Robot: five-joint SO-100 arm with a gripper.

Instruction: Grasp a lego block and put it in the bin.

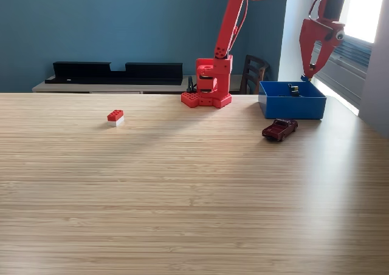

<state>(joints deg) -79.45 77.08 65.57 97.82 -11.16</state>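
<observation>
Above the blue plastic bin (pixel 292 101), red fingers (pixel 312 56) shut on a small object; red-and-white lego block (pixel 115 117) afar.

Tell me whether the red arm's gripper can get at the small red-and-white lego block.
Probably yes: the lego block sits alone on bare wooden table, unobstructed, though the gripper hangs above the blue bin.

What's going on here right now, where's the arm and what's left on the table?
The red robot arm reaches from its base at the far edge of the wooden table over the blue rectangular plastic bin, its gripper hanging just above the bin and holding a small object. A small dark object lies inside the bin. The red-and-white lego block sits untouched toward the exterior view's left, and a dark red toy car rests in front of the bin.
</observation>
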